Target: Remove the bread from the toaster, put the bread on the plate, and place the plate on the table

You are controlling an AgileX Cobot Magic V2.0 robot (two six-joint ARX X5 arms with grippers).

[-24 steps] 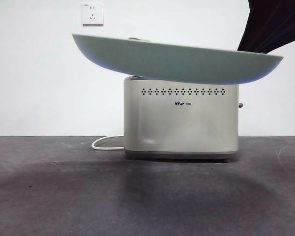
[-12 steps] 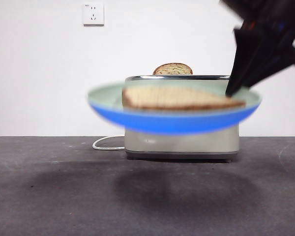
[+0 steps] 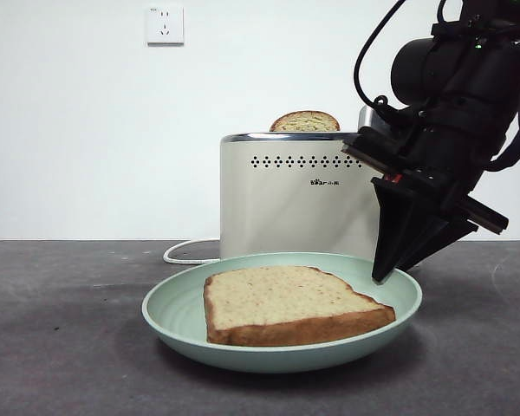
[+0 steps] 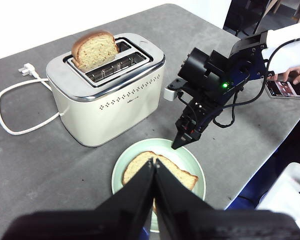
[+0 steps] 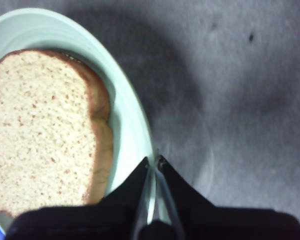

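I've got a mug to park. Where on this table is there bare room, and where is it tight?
Bare table lies beside the plate, on the side away from the right tool, in front of the white cord. It is tight on the other side, where that tool pinches the plate's rim beside the toaster. The left tool hangs shut above the bread.

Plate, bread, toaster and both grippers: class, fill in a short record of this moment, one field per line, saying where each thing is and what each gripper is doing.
plate: resting on the table in front of the toaster
bread: lying flat on the plate
second slice: standing in a toaster slot
right gripper: jaws pinched on the plate's rim
left gripper: jaws shut, empty, above the plate
task stage: plate is down, not yet released
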